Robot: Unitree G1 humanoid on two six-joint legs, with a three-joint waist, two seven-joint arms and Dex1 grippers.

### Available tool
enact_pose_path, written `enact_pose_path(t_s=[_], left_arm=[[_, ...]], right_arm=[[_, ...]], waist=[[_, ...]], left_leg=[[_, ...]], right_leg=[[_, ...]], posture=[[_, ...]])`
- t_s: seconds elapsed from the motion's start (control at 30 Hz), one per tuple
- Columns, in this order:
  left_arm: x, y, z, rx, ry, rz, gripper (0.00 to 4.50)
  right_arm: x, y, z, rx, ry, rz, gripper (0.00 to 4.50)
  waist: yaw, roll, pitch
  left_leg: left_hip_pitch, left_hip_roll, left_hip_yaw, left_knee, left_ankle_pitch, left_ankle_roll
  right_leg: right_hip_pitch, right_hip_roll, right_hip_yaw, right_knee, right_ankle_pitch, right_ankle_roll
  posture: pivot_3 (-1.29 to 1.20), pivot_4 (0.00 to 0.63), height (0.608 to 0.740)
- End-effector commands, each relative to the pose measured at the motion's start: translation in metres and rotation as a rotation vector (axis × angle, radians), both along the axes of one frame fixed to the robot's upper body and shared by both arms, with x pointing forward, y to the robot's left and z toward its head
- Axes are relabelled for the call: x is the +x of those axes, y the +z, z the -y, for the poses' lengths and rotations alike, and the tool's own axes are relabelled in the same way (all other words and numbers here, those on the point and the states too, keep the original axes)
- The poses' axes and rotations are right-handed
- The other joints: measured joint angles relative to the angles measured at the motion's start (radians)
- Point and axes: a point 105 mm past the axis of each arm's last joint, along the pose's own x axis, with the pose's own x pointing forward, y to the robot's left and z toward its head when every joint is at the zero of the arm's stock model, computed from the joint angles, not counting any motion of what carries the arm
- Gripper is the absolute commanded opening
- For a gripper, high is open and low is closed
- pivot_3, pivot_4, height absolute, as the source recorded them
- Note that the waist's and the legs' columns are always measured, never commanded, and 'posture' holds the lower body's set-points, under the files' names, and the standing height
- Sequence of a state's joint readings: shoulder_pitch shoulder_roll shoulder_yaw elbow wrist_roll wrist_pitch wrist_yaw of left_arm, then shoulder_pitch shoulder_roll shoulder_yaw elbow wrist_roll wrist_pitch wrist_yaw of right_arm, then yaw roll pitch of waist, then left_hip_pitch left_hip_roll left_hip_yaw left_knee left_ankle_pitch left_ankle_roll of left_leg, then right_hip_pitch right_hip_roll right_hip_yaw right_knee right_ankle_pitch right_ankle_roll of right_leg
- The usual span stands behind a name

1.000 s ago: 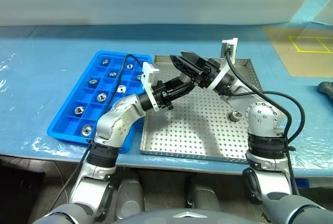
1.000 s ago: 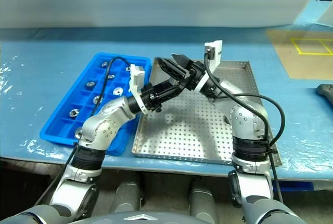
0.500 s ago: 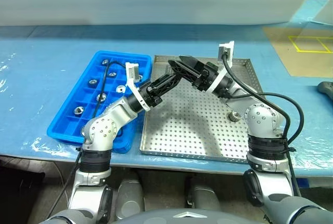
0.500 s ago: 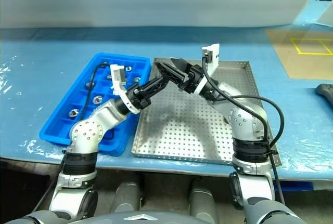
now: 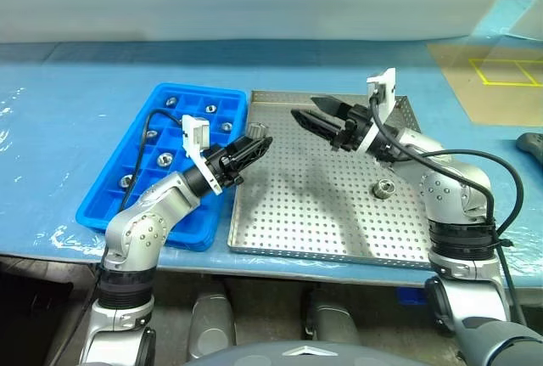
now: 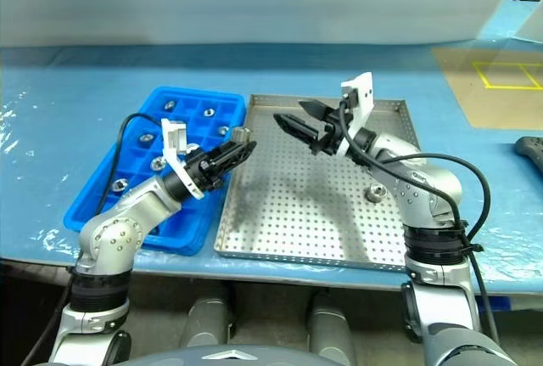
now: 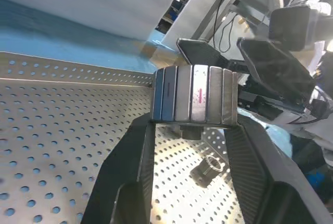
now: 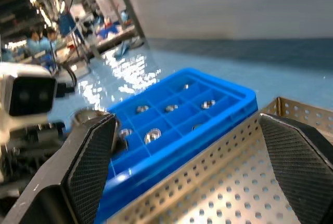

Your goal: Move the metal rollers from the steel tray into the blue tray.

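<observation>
Roller pinched in left gripper — right gripper wide (seemingly empty), another roller below.

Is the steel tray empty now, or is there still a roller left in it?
Not empty: one metal roller lies on the steel tray, while the left hand holds another roller.

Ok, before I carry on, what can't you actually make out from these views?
- Blue tray: head views, the left arm covers its near right cells, so no full count.
- Held roller: left wrist view, its centre hole faces away, between the left tool's fingers.
- Steel tray: right wrist view, cut off by the edges; the loose roller lies outside it.
</observation>
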State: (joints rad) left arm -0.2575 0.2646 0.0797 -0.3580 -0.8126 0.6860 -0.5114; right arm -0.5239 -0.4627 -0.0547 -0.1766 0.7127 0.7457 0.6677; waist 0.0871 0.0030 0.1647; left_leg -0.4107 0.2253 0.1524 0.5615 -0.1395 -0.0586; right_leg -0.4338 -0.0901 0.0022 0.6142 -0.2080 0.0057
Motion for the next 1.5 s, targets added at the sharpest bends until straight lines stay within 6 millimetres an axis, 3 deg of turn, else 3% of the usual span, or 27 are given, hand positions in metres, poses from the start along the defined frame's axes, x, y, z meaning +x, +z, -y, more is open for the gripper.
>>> enact_pose_path(t_s=[0.03,0.37,0.67,1.17,1.5], left_arm=[[-0.007,0.013,-0.009,0.063,0.08,0.097,1.63],[-0.019,0.008,-0.023,0.152,0.251,0.115,1.63],[-0.032,-0.017,-0.051,0.295,0.507,0.009,1.63],[-0.039,-0.035,-0.079,0.369,0.803,-0.183,1.63],[-0.027,-0.044,-0.083,0.404,0.813,-0.272,1.63]], right_arm=[[-0.007,-0.001,-0.004,-0.061,0.062,0.057,4.5],[-0.006,-0.028,-0.006,-0.218,0.159,0.07,4.5],[-0.001,-0.041,-0.022,-0.259,0.267,0.067,4.5],[0.003,-0.044,-0.036,-0.261,0.357,0.059,4.5],[0.0,-0.043,-0.035,-0.279,0.367,0.071,4.5]], waist=[[0.0,0.0,0.0],[0.02,0.0,0.0],[0.034,-0.001,0.0],[0.109,-0.001,0.0],[0.122,-0.001,0.0]], left_leg=[[0.0,0.0,0.0,0.0,0.0,0.0],[0.0,0.0,0.0,0.001,0.0,0.0],[-0.001,0.001,-0.002,0.001,-0.002,0.004],[-0.002,0.001,-0.003,0.004,-0.003,0.005],[-0.003,0.001,-0.004,0.005,-0.003,0.006]], right_leg=[[0.0,0.0,0.0,0.0,0.0,0.0],[0.001,0.0,-0.001,0.0,0.0,0.0],[0.001,0.0,-0.002,0.0,0.0,-0.001],[0.002,-0.001,-0.003,0.0,0.0,-0.001],[0.002,-0.001,-0.003,0.001,0.0,-0.001]], posture=[[0.05,0.15,0.74],[0.17,0.15,0.74],[0.3,0.15,0.74],[0.4,0.15,0.74],[0.38,0.15,0.74]])
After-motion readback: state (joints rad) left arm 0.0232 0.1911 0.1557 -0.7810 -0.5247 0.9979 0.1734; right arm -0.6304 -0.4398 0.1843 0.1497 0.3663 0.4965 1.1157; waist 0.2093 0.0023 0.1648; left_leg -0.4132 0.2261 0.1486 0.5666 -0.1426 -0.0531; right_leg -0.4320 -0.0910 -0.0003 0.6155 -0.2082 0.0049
